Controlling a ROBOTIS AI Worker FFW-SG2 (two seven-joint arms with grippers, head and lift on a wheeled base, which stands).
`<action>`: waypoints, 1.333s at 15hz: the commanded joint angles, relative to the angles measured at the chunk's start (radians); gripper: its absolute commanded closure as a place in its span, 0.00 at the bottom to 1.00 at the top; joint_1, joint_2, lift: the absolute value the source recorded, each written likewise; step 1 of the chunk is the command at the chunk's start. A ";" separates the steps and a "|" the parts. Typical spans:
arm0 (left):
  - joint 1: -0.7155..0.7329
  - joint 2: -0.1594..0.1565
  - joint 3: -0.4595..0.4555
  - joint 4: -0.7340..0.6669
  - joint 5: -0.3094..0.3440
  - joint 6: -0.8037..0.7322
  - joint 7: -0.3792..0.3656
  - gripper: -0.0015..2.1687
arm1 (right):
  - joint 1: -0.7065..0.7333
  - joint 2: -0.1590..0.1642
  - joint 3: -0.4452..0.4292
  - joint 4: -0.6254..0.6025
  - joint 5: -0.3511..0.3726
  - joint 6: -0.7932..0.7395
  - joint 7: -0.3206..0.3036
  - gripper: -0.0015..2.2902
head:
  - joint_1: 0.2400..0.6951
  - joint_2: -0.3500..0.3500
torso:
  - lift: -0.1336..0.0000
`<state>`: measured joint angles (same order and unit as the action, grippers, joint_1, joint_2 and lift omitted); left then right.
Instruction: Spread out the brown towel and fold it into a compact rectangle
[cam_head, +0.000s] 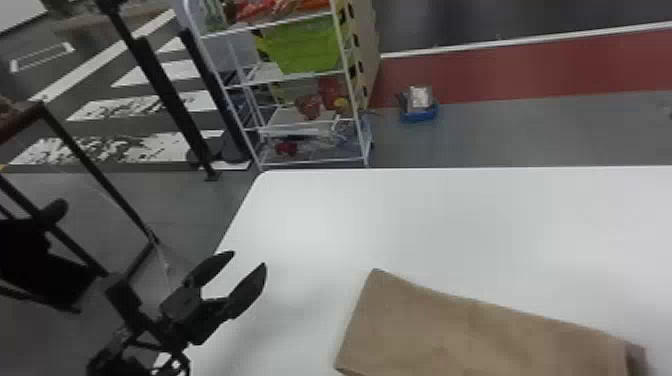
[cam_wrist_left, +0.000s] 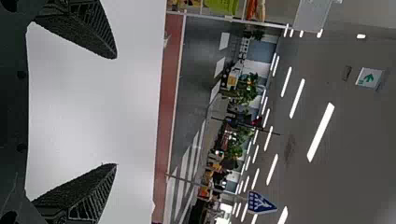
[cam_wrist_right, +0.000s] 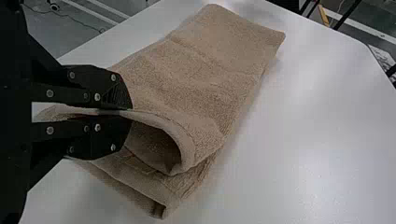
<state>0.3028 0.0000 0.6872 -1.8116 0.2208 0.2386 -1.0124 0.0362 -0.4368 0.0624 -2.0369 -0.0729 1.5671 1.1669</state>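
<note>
Grasping the towel (cam_wrist_right: 205, 70) by an upper layer at its right end, the right tool (cam_wrist_right: 128, 112) is sitting nearer than the left tool (cam_head: 249, 258), which is hanging, fingers parted, beyond the opposite end. The towel's long axis is running leftward across the desk (cam_head: 400, 215), probably calling for a carry along it. Brown and layered, the towel is curling into a loop at the grip.

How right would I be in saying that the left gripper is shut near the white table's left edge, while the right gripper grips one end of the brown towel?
Not quite: the left gripper is open, its fingers apart, as the head view shows. It is near the left edge of the white table, and the right gripper grips one end of the brown towel.
</note>
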 joint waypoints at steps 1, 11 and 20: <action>0.002 -0.003 0.000 -0.002 0.000 0.000 0.000 0.02 | 0.002 -0.003 -0.006 -0.002 0.001 0.005 0.000 0.27 | 1.00 0.98 | 0.07; 0.002 -0.003 0.003 0.001 0.002 0.000 0.001 0.02 | -0.048 -0.013 0.068 0.027 0.050 0.005 -0.001 0.27 | 1.00 0.97 | 0.07; 0.002 -0.003 0.012 0.005 0.006 0.000 -0.002 0.02 | -0.073 -0.011 0.096 0.038 0.056 0.005 -0.001 0.43 | 1.00 0.99 | 0.07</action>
<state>0.3053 0.0000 0.6994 -1.8084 0.2270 0.2386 -1.0149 -0.0344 -0.4479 0.1534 -2.0037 -0.0177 1.5671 1.1657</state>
